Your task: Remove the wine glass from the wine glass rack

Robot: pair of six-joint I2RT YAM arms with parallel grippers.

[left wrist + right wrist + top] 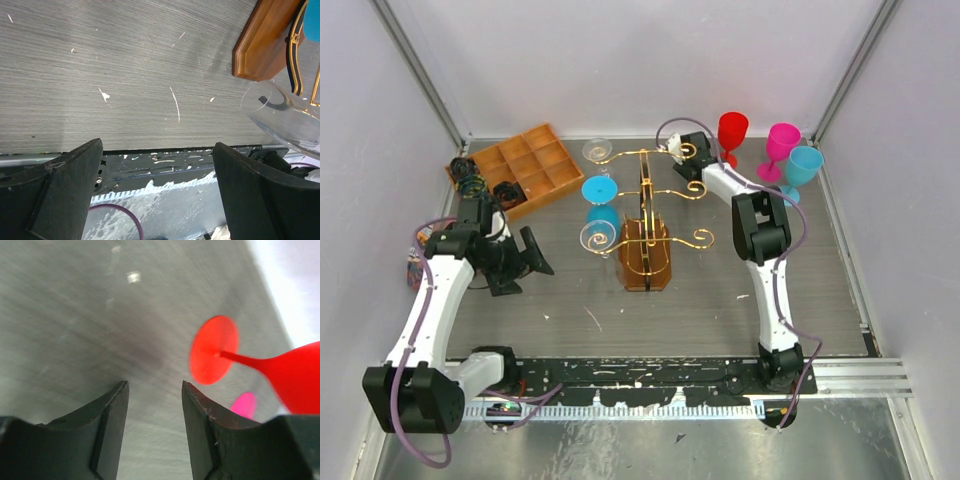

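Wine glass (597,235), a clear one, hangs bowl-down from a gold arm of the wine glass rack (645,240), just to the right of the left end effector (157,150). That end effector hovers low over the bench (720,300), released, its jaws spread wide with nothing between them. Beyond the clear glass, farther from the fingers on the same side of the rack, hang a blue wine glass (599,189) and a second clear glass (598,151).

The rack arms facing the right end effector (153,387) look bare. It sits close beside the rearmost scroll on that side, released as well, jaws partly apart with only bench showing in the gap. Just to its right a red wine glass (732,130) stands upright, clear of the fingers. Farther right stand a pink wine glass (782,143) and a pale blue wine glass (803,165).

As a judgement, the job is about half done if every glass is meant to come off. Three stand on the bench and three are yet to be lifted, all on the left arm's side.
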